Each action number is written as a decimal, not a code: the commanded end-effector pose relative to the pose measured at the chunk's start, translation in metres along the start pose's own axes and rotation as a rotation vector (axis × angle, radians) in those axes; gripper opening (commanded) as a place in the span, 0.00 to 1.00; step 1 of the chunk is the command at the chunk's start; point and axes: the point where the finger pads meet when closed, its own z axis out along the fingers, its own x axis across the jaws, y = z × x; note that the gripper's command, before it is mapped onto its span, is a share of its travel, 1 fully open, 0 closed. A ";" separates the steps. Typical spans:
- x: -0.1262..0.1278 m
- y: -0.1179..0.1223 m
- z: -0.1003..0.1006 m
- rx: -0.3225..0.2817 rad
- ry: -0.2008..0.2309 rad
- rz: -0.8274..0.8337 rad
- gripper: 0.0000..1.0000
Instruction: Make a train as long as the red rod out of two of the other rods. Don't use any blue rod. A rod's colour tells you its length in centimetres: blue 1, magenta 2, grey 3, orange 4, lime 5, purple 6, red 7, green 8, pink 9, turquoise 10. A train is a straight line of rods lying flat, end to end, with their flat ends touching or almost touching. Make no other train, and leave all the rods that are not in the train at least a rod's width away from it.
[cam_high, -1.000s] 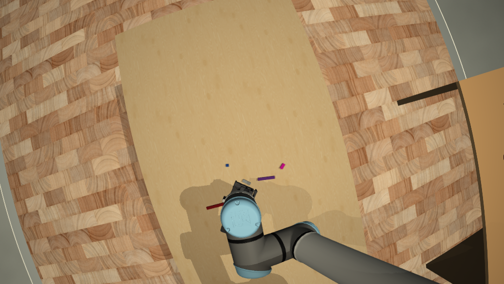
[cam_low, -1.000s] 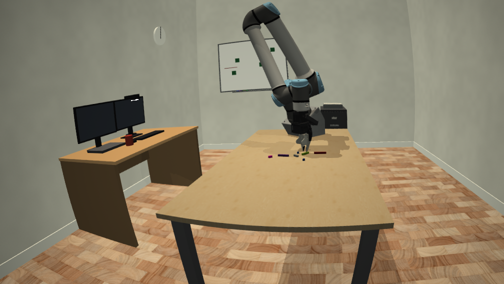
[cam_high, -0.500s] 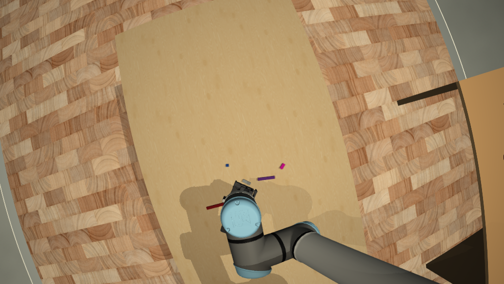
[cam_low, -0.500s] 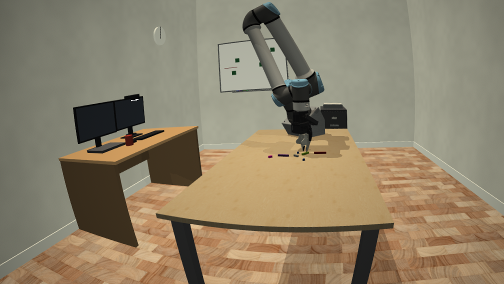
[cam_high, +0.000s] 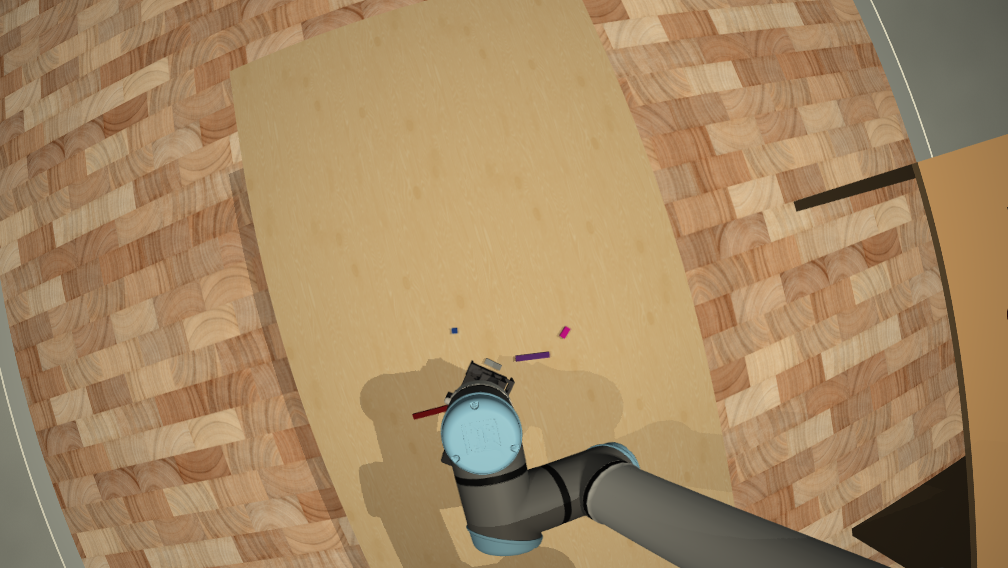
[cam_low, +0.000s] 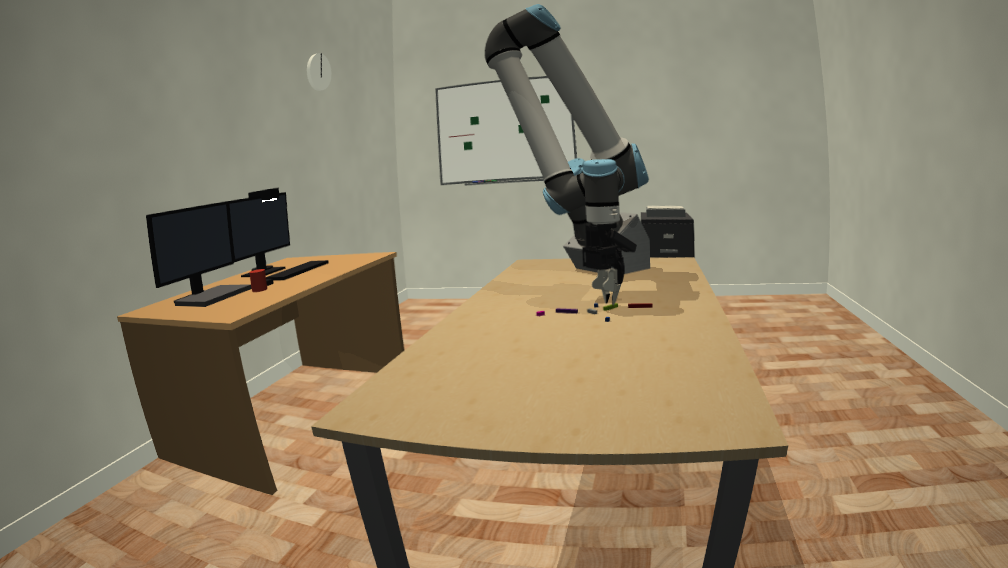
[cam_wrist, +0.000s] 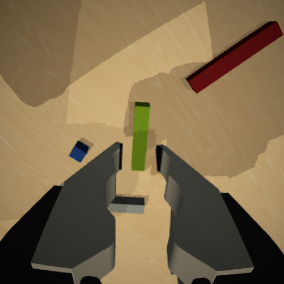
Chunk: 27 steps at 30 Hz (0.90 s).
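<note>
My gripper (cam_wrist: 139, 145) (cam_low: 610, 301) is partly open, pointing down just above the near end of the lime rod (cam_wrist: 142, 120) (cam_low: 610, 306). That rod shows between the fingertips in the wrist view and lies on the table, not gripped. The magenta rod (cam_high: 565, 332) (cam_low: 540, 313) lies beyond the right end of the purple rod (cam_high: 532, 356) (cam_low: 566, 311) in the top view, at an angle and apart. The red rod (cam_wrist: 237, 57) (cam_high: 428, 412) (cam_low: 640, 305) lies apart from the lime one. The arm hides the lime rod in the top view.
A grey rod (cam_wrist: 129, 208) (cam_high: 492, 364) (cam_low: 591, 311) lies crosswise just off the lime rod's near end. One blue rod (cam_wrist: 78, 151) (cam_low: 596, 304) lies left of the lime rod in the wrist view. Another blue rod (cam_high: 454, 330) (cam_low: 607, 319) lies farther out, beyond the grey one.
</note>
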 end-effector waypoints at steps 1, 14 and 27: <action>0.000 0.000 0.004 -0.001 0.001 0.000 0.14; 0.000 0.000 0.012 -0.001 0.001 0.000 0.14; 0.000 0.000 0.013 -0.001 0.001 0.000 0.14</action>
